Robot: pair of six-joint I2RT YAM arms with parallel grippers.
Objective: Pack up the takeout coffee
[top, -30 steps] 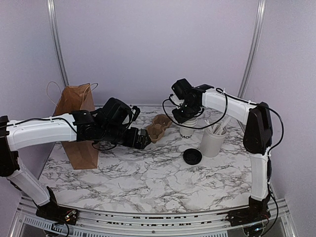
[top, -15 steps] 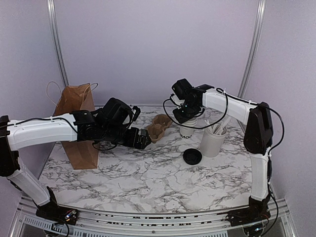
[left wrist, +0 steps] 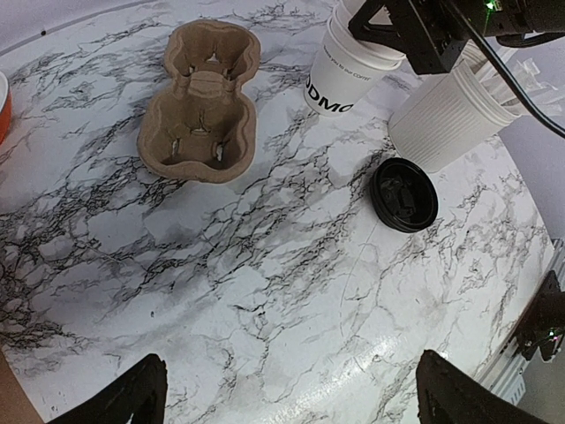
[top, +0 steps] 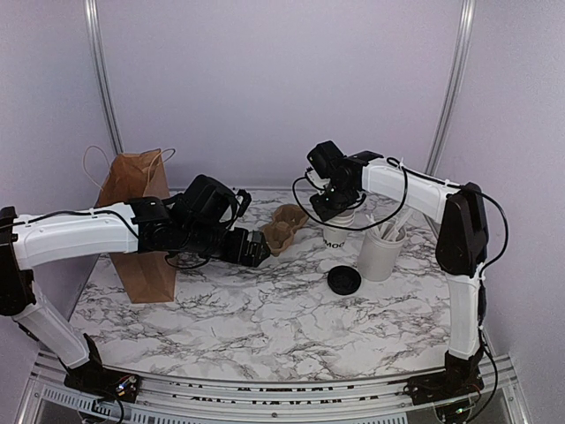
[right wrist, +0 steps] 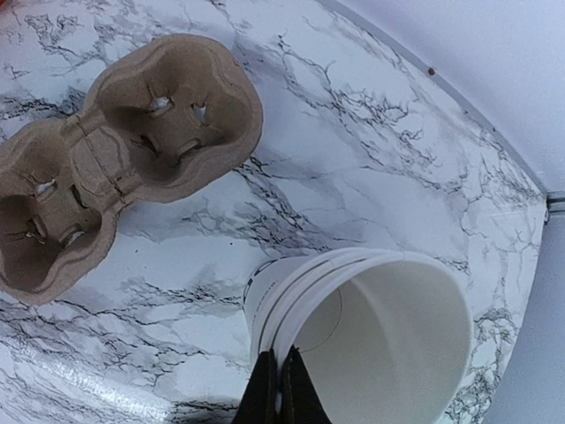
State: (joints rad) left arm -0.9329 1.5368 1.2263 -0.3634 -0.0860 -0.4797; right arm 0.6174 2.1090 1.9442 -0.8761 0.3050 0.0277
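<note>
Since a second ago, little has been displaced in the overhead view except at the right gripper (right wrist: 281,387), whose jaws have been drawn together and are now pinched on the rim of the innermost cup (right wrist: 388,353) of the nested stack (left wrist: 338,78), right of centre. The black lid (top: 343,280) is left flat on the table (top: 265,318) just below. The left gripper (left wrist: 290,375) is held spread wide, empty. If the cups are wedged, several could be lifted together, or the thin rim crumpled.

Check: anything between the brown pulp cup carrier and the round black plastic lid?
Nothing: bare marble tabletop lies between the brown pulp cup carrier and the round black plastic lid, clearest in the left wrist view.
</note>
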